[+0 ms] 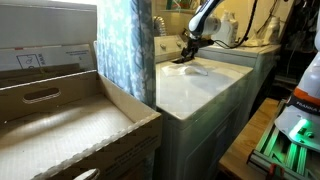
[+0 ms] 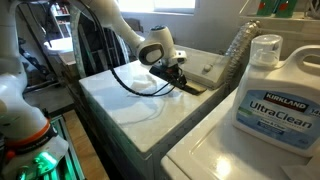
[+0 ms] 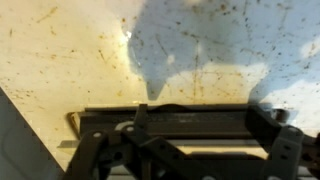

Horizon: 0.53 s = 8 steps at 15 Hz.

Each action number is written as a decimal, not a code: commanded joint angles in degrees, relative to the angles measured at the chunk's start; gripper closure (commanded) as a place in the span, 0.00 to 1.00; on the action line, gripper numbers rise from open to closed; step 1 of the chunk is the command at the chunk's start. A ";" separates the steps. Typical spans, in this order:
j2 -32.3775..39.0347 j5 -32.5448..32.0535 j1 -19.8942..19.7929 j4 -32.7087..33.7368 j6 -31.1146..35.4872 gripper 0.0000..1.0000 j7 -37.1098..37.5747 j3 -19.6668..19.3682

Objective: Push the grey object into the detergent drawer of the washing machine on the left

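The washer [image 2: 120, 105] fills the middle of both exterior views, a clear plastic bag lying on its glossy top. A second washer [image 2: 230, 155] stands flush against its side, with a jug [image 2: 268, 90] of detergent parked on top, well apart from the work. The arm [image 2: 115, 25] reaches in over the far side edge and bends down steeply, probably so the wrist comes in low enough to shove rather than lift.

The gripper [image 2: 176, 76] sits just above the top by the rear edge, in front of the control panel [image 2: 215, 65]. In the wrist view the fingers [image 3: 272, 130] show only as dark linkage along the bottom; I cannot tell whether they are spread or pressed together.

The grey object [image 3: 165, 120] lies as a flat dark strip across the rear edge of the top, right at the fingertips and apparently touching them. It looks partly seated in the drawer slot, so the push seems under way but not finished. The next move likely needs a straight press down into the slot; an angled one could jam the strip.
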 commanded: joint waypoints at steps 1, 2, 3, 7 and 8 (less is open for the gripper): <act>-0.75 1.26 -2.04 -2.71 0.32 0.00 -3.51 1.34; -0.22 0.99 -2.06 -2.89 1.57 0.00 -3.77 1.15; 0.15 1.65 -2.56 -3.03 2.67 0.00 -4.41 1.56; 0.47 5.14 -5.29 -3.24 8.45 0.00 -7.46 5.00; 0.20 6.18 -6.29 -3.49 8.80 0.00 -8.73 6.25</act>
